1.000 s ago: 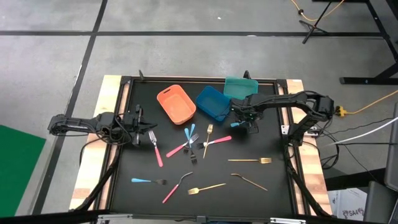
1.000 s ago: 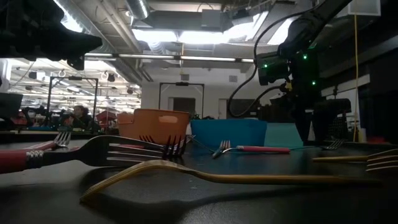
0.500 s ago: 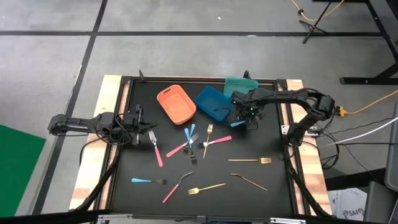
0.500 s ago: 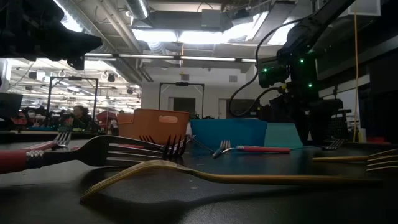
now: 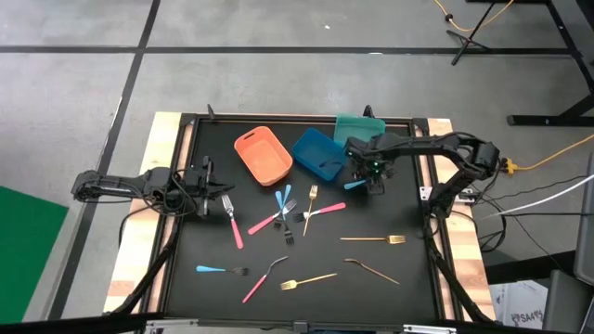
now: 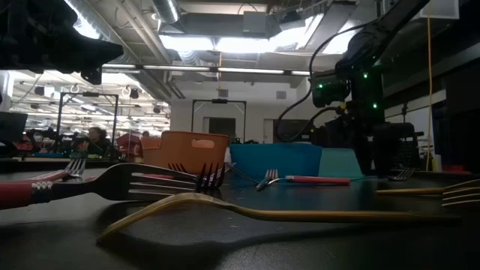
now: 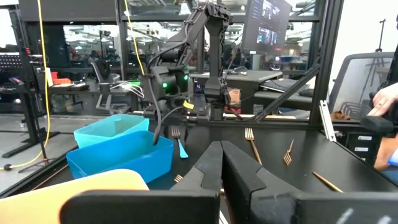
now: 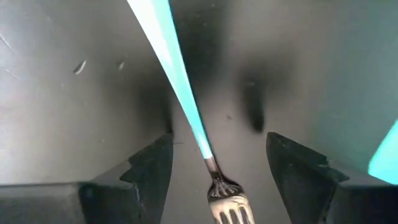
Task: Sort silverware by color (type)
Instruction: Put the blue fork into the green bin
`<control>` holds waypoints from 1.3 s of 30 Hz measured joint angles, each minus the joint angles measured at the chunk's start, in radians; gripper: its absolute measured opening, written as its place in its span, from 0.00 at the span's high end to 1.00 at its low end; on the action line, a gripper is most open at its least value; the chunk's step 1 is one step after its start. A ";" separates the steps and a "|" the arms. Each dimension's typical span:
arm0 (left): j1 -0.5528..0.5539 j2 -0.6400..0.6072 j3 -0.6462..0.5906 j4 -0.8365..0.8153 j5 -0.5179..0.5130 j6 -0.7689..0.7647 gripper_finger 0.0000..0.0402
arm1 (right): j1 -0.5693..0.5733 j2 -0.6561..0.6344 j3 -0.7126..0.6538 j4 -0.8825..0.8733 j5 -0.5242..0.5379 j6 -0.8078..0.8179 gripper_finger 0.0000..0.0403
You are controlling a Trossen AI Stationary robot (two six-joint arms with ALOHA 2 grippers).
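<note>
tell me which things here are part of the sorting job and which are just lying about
Part of the job:
- pink-handled forks
- light-blue-handled forks
- gold-toned forks
- orange, blue and teal rectangular plastic bins

Just there:
- yellow cable on the floor
- black tripod legs

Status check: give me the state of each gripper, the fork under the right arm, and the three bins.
right gripper: open, straddling the fork
light-blue fork: flat on the mat, ungrasped
left gripper: shut, idle at the left edge
orange bin: looks empty
blue bin: looks to have a dark-headed utensil in it
teal bin: contents unclear
</note>
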 joint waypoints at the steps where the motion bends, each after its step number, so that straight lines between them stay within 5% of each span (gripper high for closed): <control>1: 0.000 0.000 0.000 0.000 0.000 0.000 1.00 | 0.000 0.000 -0.010 0.012 0.008 0.000 0.38; 29: 0.000 0.000 0.000 0.000 0.000 0.000 1.00 | 0.000 -0.001 -0.030 0.038 0.014 -0.011 0.39; 39: 0.000 0.000 0.000 0.000 0.000 0.000 1.00 | 0.000 0.000 -0.031 0.035 -0.012 -0.033 0.58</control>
